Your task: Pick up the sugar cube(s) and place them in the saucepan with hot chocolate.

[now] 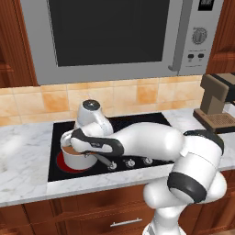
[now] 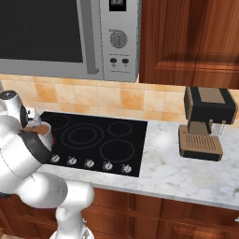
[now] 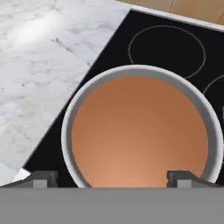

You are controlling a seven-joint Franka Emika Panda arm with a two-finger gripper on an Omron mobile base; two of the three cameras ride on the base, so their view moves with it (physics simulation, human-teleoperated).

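The round steel saucepan (image 3: 140,131), full of smooth brown hot chocolate, sat on the glowing red front-left burner (image 1: 62,161) of the glossy black cooktop (image 2: 100,140). The gripper (image 3: 111,177) hung directly above it, jaws spread wide, pinching nothing. Veined white marble counter (image 3: 39,65) lay beside.

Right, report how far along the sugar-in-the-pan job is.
Done, it seems: the gripper hangs right over the saucepan with jaws spread wide and nothing between them, which fits a drop just made. No sugar cube can be seen on the brown hot chocolate, so I can't confirm one went in. In hand: nothing. Left: no cube shows on the marble counter, so possibly only pulling the arm back.
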